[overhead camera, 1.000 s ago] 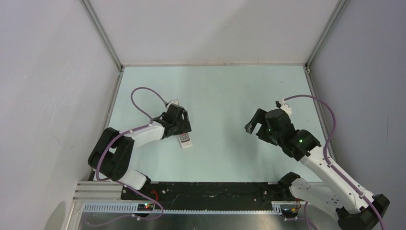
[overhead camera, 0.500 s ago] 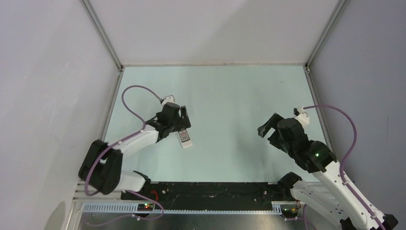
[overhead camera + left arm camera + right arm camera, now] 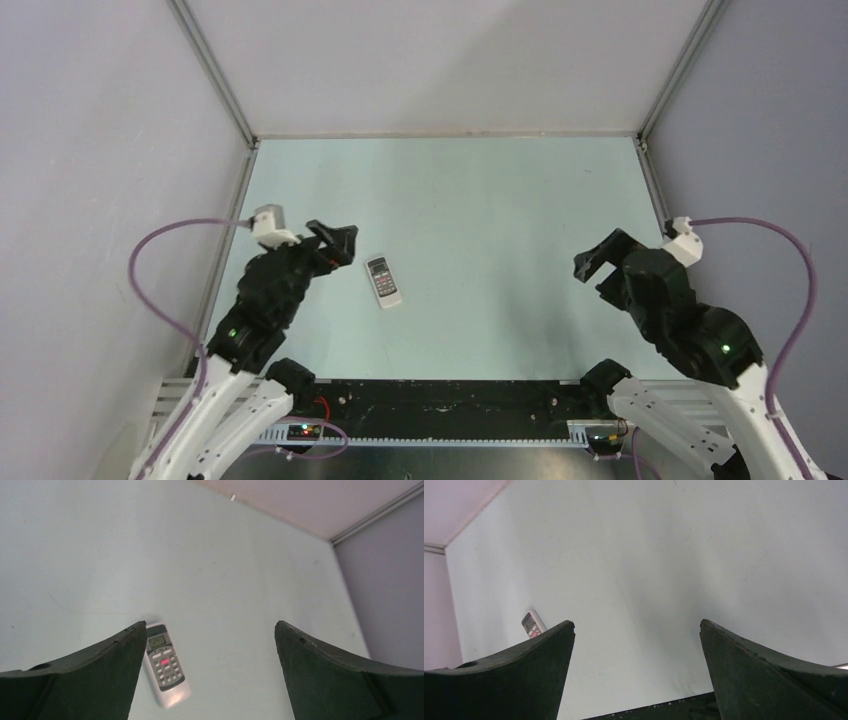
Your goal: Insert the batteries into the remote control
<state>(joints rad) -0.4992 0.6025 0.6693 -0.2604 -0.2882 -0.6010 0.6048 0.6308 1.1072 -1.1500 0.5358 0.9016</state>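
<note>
The remote control (image 3: 383,281) lies flat on the pale green table (image 3: 470,200), buttons and screen facing up. In the left wrist view the remote control (image 3: 165,664) shows just inside the left finger, down on the table. My left gripper (image 3: 338,245) hangs open a short way left of it, nothing between its fingers. My right gripper (image 3: 598,262) stands open far to the right, empty. The right wrist view shows the remote control (image 3: 532,624) small and distant at the left. No batteries are in view.
Grey walls with metal frame rails (image 3: 215,75) enclose the table on three sides. A black base strip (image 3: 440,395) runs along the near edge. Purple cables (image 3: 160,260) loop off both wrists.
My left gripper opened, let go of the remote and rose well up and a little to the left. The right arm pulled back toward the right. The remote stayed where it was.
</note>
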